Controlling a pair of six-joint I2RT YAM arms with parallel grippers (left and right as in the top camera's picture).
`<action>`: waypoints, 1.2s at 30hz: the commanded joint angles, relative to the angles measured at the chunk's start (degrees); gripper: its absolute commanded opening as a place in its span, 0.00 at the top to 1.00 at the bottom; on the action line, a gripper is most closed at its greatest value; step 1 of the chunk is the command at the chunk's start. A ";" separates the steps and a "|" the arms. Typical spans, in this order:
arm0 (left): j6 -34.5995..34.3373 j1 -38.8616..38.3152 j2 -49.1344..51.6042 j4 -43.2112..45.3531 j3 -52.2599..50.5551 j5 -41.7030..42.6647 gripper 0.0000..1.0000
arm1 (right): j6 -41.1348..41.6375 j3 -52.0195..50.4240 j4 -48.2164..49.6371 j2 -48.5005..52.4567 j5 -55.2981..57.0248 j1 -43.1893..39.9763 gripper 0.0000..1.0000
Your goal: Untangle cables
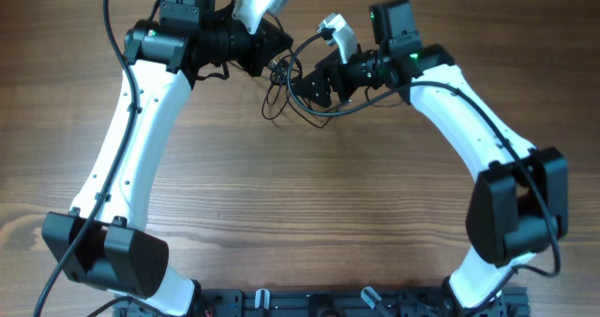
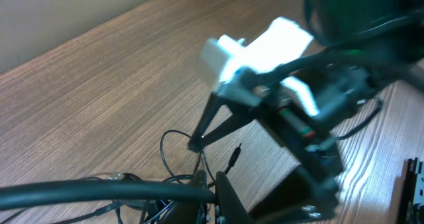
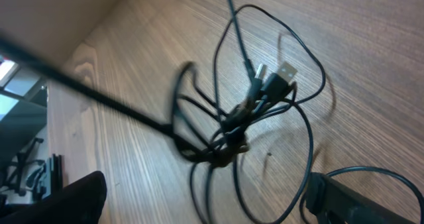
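The cables (image 1: 298,104) are thin black wires bunched in a knot at the table's far middle, with loops trailing toward me. In the right wrist view the knot (image 3: 228,134) hangs a little above the wood, and a silver-tipped plug (image 3: 285,72) sticks out of it. My left gripper (image 1: 276,69) is shut on strands at the top of the bunch; its jaws (image 2: 213,192) are pressed together, with thin loops (image 2: 167,146) and a small plug (image 2: 235,155) just beyond them. My right gripper (image 1: 300,84) is open beside the bunch. Its fingers (image 3: 76,199) stand wide apart, with wire loops between them.
Wood-grain table (image 1: 309,204) all round. The right arm's white finger bracket (image 2: 265,45) looms close in front of the left wrist. A dark rail (image 1: 328,303) with fittings runs along the near edge between the two arm bases.
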 commanded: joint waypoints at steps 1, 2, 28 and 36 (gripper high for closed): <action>-0.79 -0.15 -2.03 0.24 1.46 1.70 0.95 | 1.86 1.01 2.16 2.82 0.09 0.28 0.04; -0.96 -0.15 -2.19 0.26 1.46 2.01 0.95 | 1.90 1.01 3.15 3.17 -0.11 0.35 0.05; -0.96 -0.09 -4.26 0.15 1.49 0.70 0.49 | 6.64 1.01 10.67 5.86 -1.86 0.20 0.95; -0.94 -0.09 -3.80 -1.07 1.49 -2.03 0.37 | 6.82 1.01 10.38 0.50 -2.45 -3.58 0.95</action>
